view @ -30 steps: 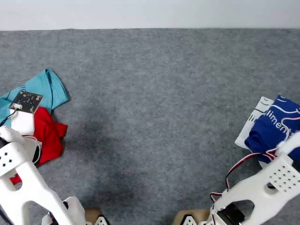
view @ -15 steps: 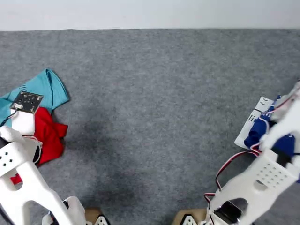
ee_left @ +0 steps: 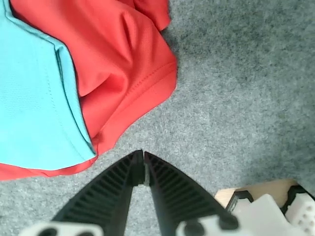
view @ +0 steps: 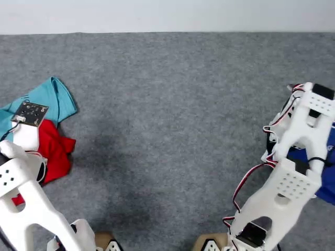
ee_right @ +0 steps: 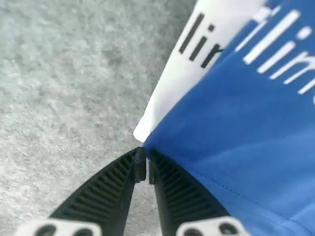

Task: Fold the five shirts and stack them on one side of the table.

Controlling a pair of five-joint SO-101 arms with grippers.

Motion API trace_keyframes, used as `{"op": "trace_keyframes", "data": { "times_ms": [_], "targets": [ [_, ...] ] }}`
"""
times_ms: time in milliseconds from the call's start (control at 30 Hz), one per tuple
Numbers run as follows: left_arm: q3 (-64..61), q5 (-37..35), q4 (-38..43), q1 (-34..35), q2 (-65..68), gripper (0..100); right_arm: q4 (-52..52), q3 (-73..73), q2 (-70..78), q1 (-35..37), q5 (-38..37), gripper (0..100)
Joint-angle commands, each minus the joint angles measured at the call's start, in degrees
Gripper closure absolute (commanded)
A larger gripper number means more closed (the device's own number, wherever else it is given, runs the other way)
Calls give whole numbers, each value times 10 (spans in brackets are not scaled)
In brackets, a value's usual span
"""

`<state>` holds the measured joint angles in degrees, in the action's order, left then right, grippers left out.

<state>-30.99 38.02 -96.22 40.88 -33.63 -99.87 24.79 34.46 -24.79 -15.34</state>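
Observation:
A crumpled red shirt point(view: 55, 149) lies at the table's left side with a teal shirt point(view: 49, 97) partly over it. My left arm point(view: 21, 183) stands above them. Its wrist view has the red shirt point(ee_left: 123, 64) and teal shirt point(ee_left: 34, 98) just beyond my left gripper point(ee_left: 143, 168), which is shut with nothing in it over bare mat. At the right edge lies a blue shirt point(view: 328, 185), mostly under my right arm point(view: 303, 136). My right gripper point(ee_right: 146, 166) is shut, its tips at the edge where the blue shirt point(ee_right: 246, 128) overlaps a white printed shirt point(ee_right: 197, 64).
The grey felt mat point(view: 172, 104) covers the whole table, with wide free room across the middle and back. A pale wall runs along the far edge. Both arm bases sit at the front edge.
My right arm has swung inward from the right edge, and now lies over the blue and white shirts. The left arm and its shirts have stayed put.

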Motion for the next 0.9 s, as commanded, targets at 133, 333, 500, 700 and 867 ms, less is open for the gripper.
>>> {"op": "trace_keyframes", "data": {
  "times_ms": [133, 333, 500, 700, 867],
  "targets": [
    [3, 5, 16, -2, -11, 994, 19, 3, -173, 10, -1, 989],
    [6, 4, 15, -2, -14, 994, 167, -1, -174, -22, -1, 989],
    [7, 3, 11, -2, -15, 994, 279, -1, -101, -38, -1, 990],
    [29, 2, -6, -1, -33, 994, 229, 1, -94, -28, 3, 990],
    [84, -32, -17, -2, -86, 992, 139, 1, -161, 1, 1, 990]
  ]
}}
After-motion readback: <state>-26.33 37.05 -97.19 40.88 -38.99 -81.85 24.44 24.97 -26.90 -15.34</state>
